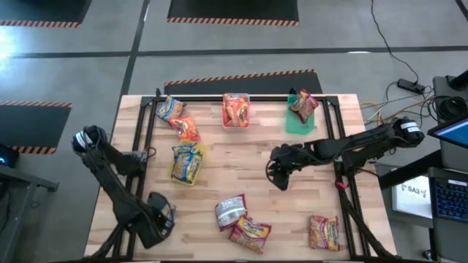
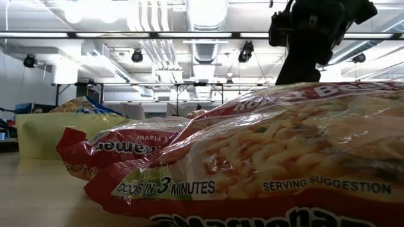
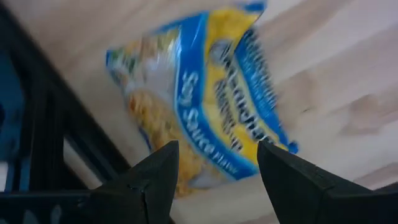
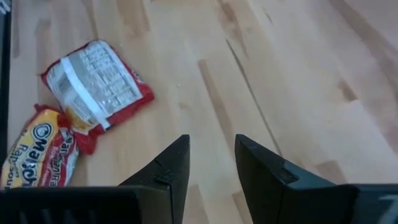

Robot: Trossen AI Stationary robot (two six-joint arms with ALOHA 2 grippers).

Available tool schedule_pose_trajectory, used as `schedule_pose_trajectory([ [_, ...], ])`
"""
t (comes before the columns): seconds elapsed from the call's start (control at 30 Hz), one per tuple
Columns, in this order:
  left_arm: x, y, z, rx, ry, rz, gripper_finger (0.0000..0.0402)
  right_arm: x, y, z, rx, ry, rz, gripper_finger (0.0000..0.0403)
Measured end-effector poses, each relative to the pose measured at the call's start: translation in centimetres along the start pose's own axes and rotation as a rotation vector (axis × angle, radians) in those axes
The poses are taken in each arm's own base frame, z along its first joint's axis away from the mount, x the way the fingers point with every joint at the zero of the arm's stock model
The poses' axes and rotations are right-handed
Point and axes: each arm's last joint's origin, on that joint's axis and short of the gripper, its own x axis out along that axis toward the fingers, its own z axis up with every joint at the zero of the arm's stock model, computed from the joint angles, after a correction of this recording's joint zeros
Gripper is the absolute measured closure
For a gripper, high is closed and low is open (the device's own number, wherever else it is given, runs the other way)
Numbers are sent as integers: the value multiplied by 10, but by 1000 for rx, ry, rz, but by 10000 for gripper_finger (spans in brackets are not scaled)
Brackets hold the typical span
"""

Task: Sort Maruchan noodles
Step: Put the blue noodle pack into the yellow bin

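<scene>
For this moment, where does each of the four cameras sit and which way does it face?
High: overhead, straight down on the table, both arms.
Low: table height, level across; nearest noodle packet fills it, one arm above.
Left wrist: past the open left pincer at a yellow-and-blue packet.
Right wrist: past the empty right pincer at bare wood.
Shared: the silvery-backed packet, in right wrist and high.

The high camera is looking straight down on the whole surface point(image 1: 256, 183). The low camera is facing level, very near a packet point(image 2: 284, 157). Wrist cameras are looking down closely.
</scene>
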Motion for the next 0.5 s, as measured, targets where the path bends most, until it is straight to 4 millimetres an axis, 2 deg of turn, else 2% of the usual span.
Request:
schedule_pose_trajectory([
  [0.1,8,-5,-7,-14,4,42,200,3,0,1,0,-7,4,279],
  [0.5,44,-13,-11,-43,-60,180,200,7,1,3,-9,-23,14,267],
])
